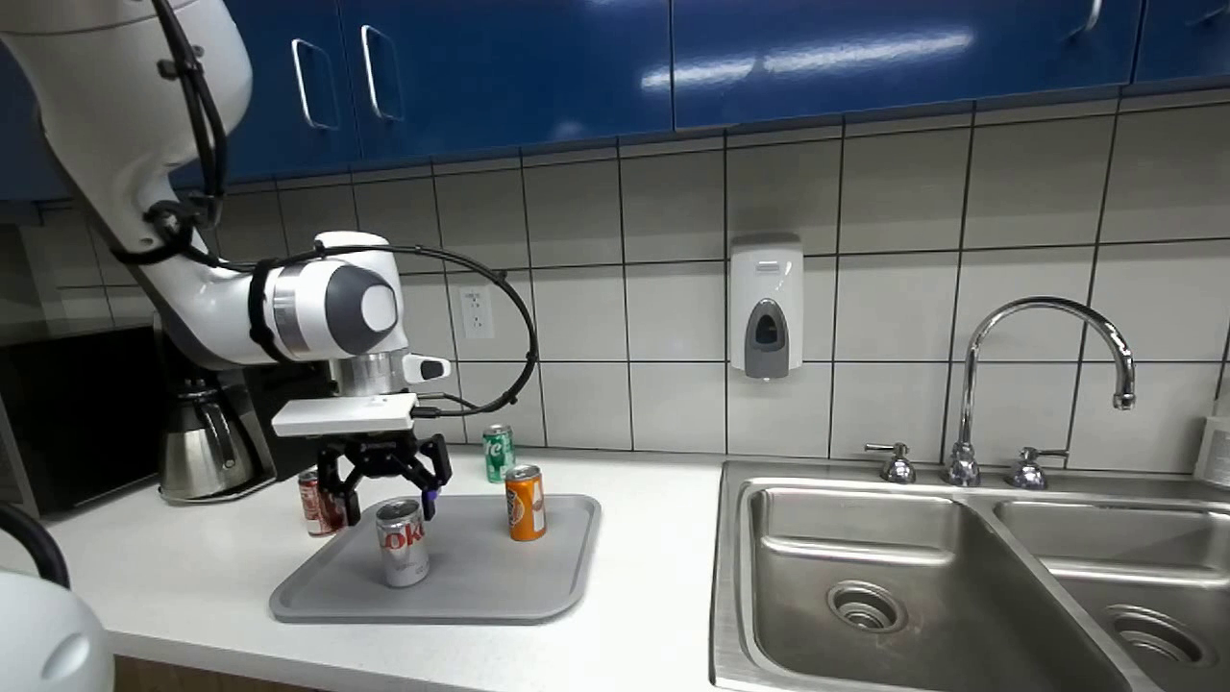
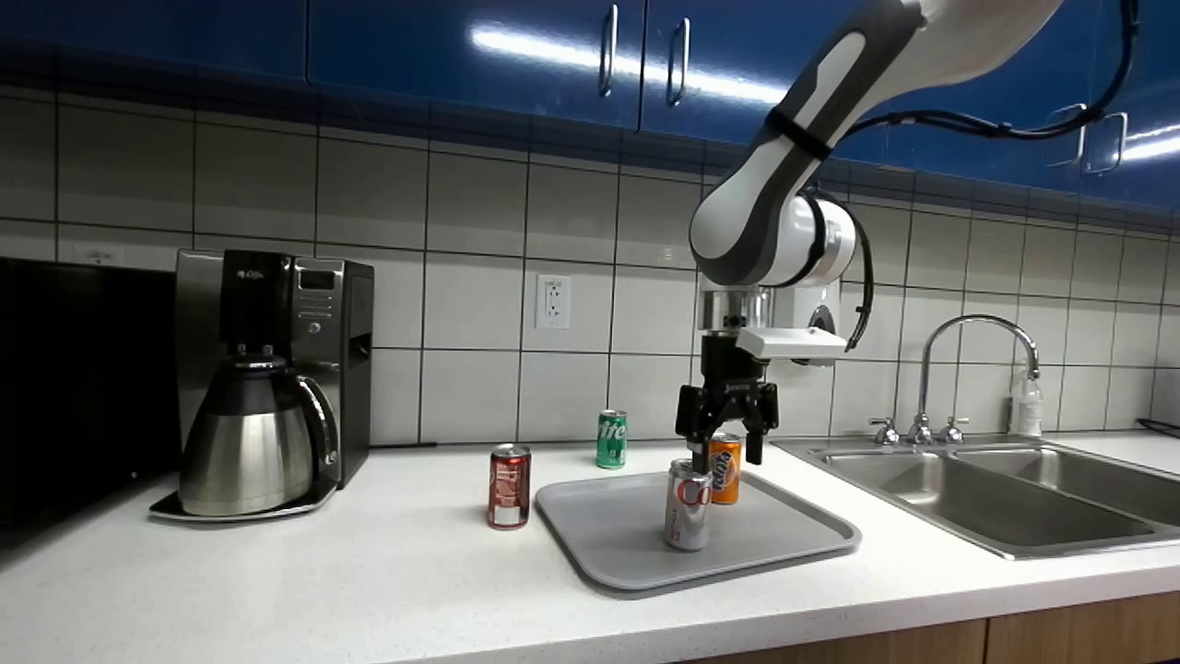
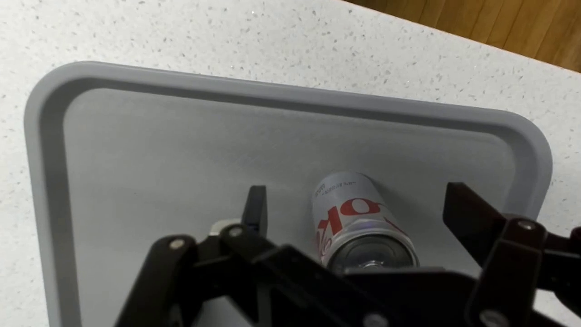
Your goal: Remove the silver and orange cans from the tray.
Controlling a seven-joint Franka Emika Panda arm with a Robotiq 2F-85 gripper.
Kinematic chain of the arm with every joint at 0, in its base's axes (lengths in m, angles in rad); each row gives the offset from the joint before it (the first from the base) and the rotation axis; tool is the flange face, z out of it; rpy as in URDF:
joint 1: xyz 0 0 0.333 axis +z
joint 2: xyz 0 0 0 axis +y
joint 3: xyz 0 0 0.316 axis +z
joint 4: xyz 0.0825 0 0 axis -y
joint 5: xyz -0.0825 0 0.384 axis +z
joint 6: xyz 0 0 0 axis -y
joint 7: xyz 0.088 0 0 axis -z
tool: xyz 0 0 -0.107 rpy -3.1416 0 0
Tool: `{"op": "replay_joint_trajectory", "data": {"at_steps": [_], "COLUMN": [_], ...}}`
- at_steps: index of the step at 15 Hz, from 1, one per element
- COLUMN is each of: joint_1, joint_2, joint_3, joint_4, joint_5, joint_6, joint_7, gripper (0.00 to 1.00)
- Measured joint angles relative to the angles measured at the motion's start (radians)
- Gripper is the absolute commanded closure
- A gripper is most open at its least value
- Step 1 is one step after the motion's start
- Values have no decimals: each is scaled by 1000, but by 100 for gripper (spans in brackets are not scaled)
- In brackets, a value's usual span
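The silver can [image 1: 403, 550] stands upright on the grey tray [image 1: 500, 596], near its front edge; it also shows in an exterior view [image 2: 685, 521]. The orange can [image 1: 526, 509] stands upright on the tray farther back; it also shows in an exterior view [image 2: 726, 480] and is out of the wrist view. My gripper [image 1: 390, 509] is open and points down at the silver can, fingertips about at its top. In the wrist view, the open fingers [image 3: 356, 200] lie on either side of the silver can [image 3: 347, 204], with gaps both sides. The gripper hides part of its lid.
A red can [image 2: 510, 487] stands on the counter beside the tray. A green can [image 2: 611, 440] stands behind the tray. A coffee maker [image 2: 327, 314] with a steel carafe [image 2: 244, 443] is at the back. A sink [image 1: 865, 548] with a curved faucet [image 1: 971, 384] is to the right of the tray in the exterior views.
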Motion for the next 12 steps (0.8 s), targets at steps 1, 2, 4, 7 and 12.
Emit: {"op": "replay_joint_trajectory", "data": {"at_steps": [1, 2, 4, 7, 12], "joint_1": [0, 0, 2, 11, 30], "joint_2": [15, 30, 58, 95, 147], "joint_3": [0, 1, 3, 6, 7], "joint_4": [6, 14, 29, 54, 93], "joint_5": [-8, -15, -27, -33, -45], "joint_6": [3, 7, 12, 21, 30], "joint_7": [4, 8, 16, 25, 48], "gripper": [0, 0, 0, 0, 0]}}
